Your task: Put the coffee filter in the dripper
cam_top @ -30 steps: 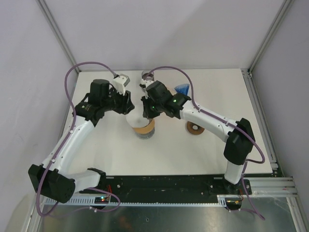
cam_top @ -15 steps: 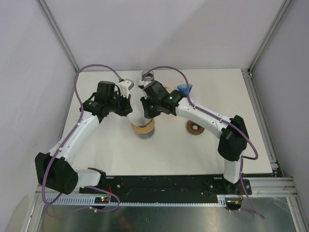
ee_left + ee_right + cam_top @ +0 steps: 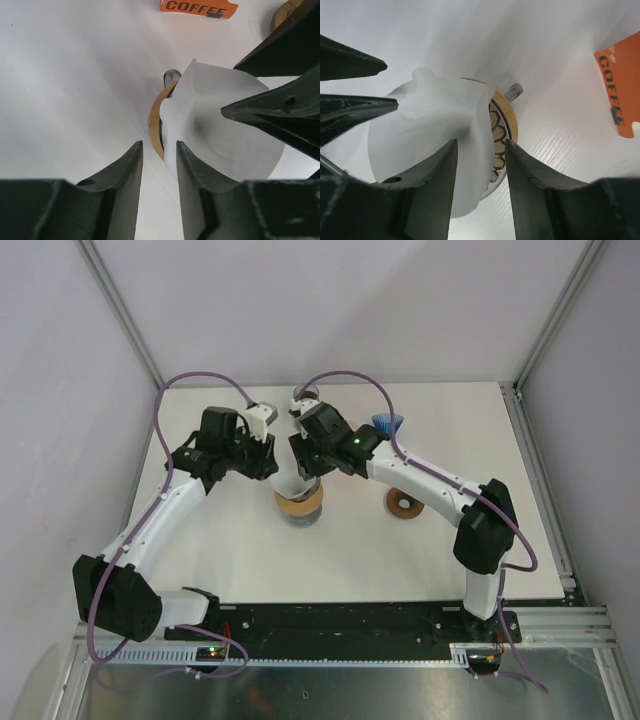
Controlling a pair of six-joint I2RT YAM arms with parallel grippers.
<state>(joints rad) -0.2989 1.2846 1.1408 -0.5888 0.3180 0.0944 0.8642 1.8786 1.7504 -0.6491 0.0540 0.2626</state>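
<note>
Left wrist view shows the fingers (image 3: 125, 185) of the left gripper (image 3: 159, 147) standing apart with a narrow gap; the near edge of the white coffee filter (image 3: 220, 130) reaches into this gap, but it is not pinched. In the right wrist view the right gripper (image 3: 481, 145) also has its fingers (image 3: 530, 185) parted, and a loose edge of the filter passes between them without being squeezed.

The filter lies on top of the dripper (image 3: 501, 131) and covers most of its wooden ring; one part with a honeycomb pattern stays visible. Whether the filter sits fully down inside, I cannot tell. A metal handle (image 3: 512, 91) sticks out on the far side of the dripper.

Farther out on the white table (image 3: 230, 550) lies an orange coffee box (image 3: 197, 6). From the top view, a round wooden object (image 3: 403, 505) is to the right of the dripper, and a blue object (image 3: 383, 422) is near the far edge.
</note>
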